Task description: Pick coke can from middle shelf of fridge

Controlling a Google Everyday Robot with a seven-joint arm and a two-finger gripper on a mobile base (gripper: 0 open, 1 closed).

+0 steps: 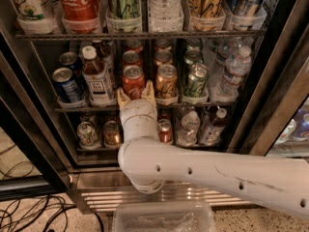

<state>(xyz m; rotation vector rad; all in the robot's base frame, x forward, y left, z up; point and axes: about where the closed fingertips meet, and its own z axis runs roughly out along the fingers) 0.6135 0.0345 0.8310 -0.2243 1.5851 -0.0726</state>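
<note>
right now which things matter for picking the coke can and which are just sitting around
For the job: coke can, at the front of the middle shelf in the fridge; end effector, open, just in front of the can.

Just there: blue can, white-labelled bottle, copper-orange can, green can, large red Coca-Cola container above.

One gripper (136,93) just before the middle shelf (72,108), two tan fingers (149,88), three coke cans (133,80), three copper-orange cans (166,81), two blue cans (66,84), six tall containers (78,1) above.
</note>
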